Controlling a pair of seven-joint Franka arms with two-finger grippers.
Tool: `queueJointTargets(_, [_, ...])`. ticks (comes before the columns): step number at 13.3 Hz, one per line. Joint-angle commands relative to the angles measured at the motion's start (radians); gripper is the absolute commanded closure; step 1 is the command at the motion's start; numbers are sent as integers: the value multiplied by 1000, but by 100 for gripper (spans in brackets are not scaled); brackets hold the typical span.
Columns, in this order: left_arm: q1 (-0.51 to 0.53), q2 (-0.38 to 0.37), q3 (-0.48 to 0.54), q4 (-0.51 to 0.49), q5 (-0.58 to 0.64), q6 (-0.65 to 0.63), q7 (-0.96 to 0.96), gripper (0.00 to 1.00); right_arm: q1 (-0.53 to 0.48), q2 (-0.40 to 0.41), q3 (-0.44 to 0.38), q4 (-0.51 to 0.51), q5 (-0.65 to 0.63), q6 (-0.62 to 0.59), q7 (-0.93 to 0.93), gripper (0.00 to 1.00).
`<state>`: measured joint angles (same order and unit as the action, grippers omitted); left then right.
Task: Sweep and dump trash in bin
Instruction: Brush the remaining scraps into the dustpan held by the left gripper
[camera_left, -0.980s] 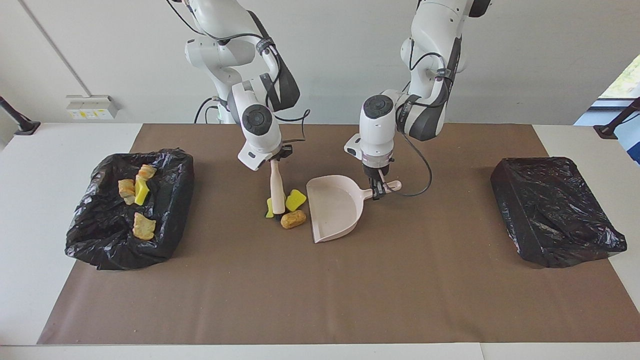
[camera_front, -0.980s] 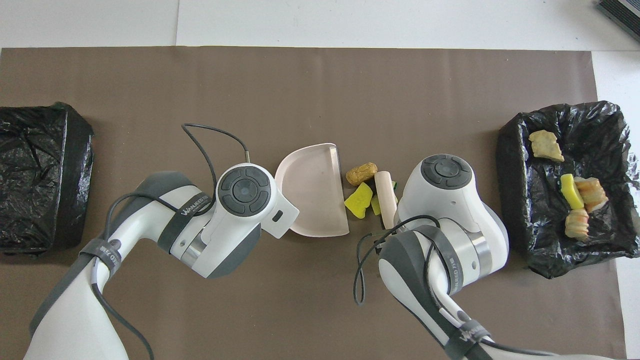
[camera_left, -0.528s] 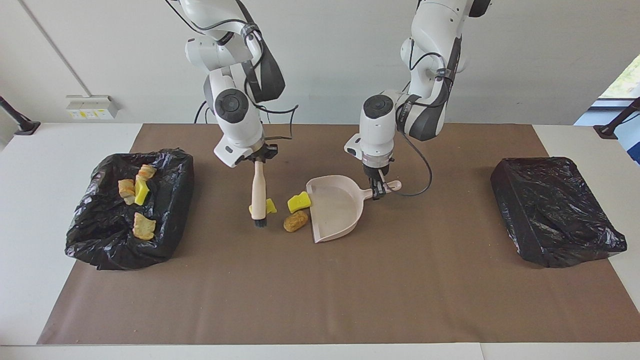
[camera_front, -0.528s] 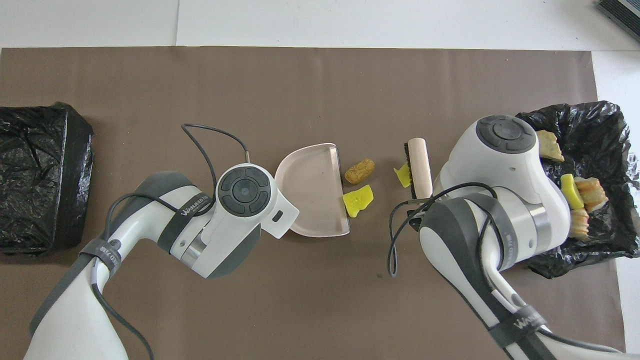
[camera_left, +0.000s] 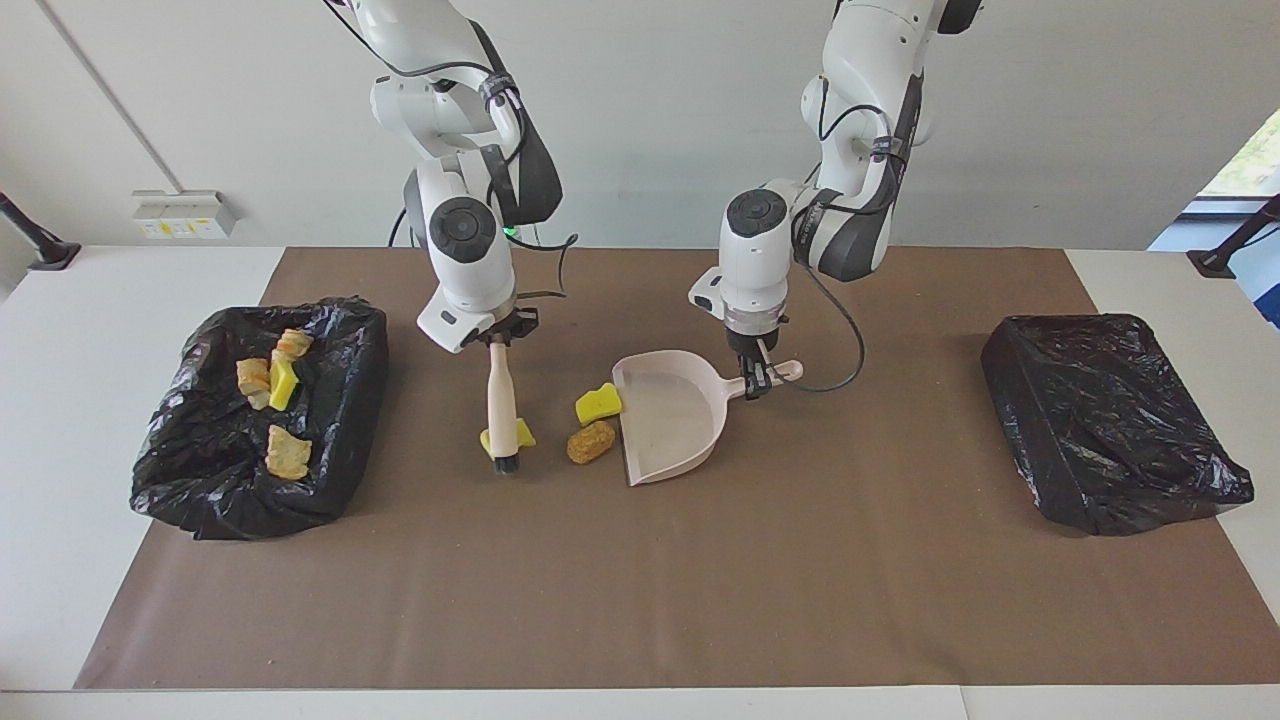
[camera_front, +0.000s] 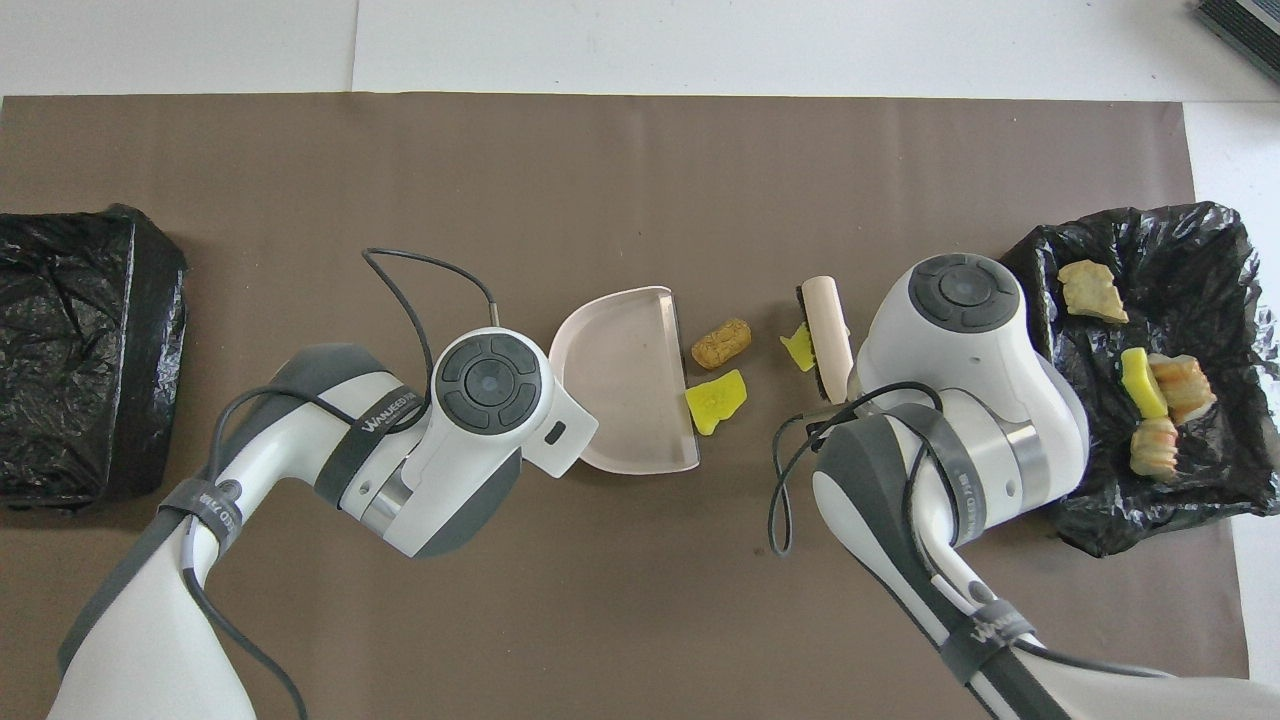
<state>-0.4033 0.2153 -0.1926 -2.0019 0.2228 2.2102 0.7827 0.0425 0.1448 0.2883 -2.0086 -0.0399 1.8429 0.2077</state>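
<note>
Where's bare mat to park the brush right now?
Bare: the mat stretch farthest from the robots, and the strip between dustpan and the covered bin. Crowded: between the dustpan mouth and the brush, where three trash pieces lie.

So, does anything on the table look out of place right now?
One yellow chunk lies apart from the other two pieces, by the brush held in the right gripper, away from the dustpan. Nothing looks spilled or damaged.
</note>
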Motion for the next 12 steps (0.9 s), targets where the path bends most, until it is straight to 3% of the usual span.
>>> queueJointTargets(1, [-11,-33,12,-48,9,26,-19,100,26,-1,9,-22,99,25,33,100])
queueJointTargets(7, [-11,-33,12,-48,9,28,-19,100,36,-5,6,40,368,-57,131,100])
queueJointTargets(12, [-8,-33,12,-48,7,31,-19,100,-30,-5,3,213,371,-233,130,100])
